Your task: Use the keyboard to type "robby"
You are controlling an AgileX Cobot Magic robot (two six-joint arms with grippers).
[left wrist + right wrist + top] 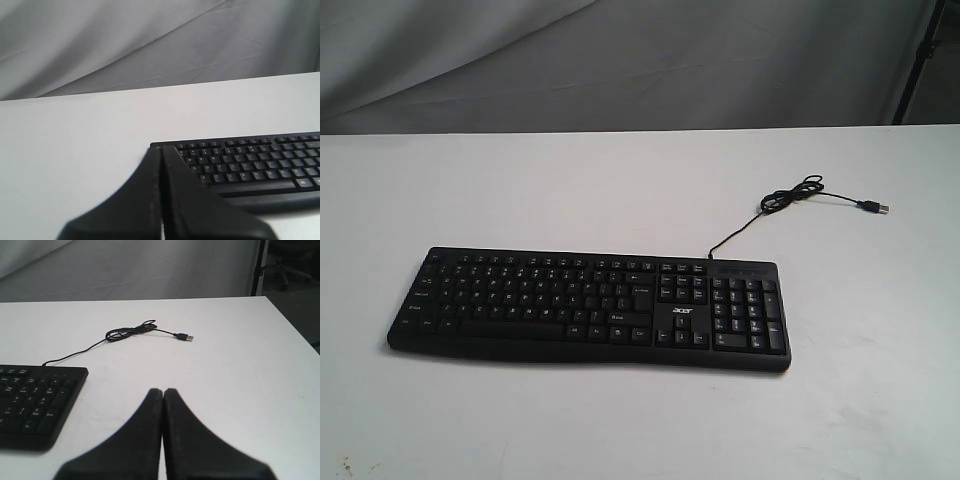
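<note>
The left gripper (pixel 161 148) is pressed closed on nothing, its dark fingers hiding the near corner of the keyboard (pixel 588 308). The right gripper (pixel 163 390) is likewise closed and empty, above bare white table (pixel 620 190) beside the number pad. The key legends are too small to read; only the "acer" logo (pixel 682 311) is legible. The cable (pixel 760 215) coils behind, its USB plug (pixel 872 207) lying loose.

So the left gripper (pixel 162 149), matte black plastic with two wedge-shaped fingers, has them pressed flat together, with just a thin seam running down the middle. It's closed on itself, tips meeting at a narrow point. The right gripper (pixel 163 390) is the same deal: black tapered fingers squeezed tip to tip with only a hairline gap, widening out toward the base.
</note>
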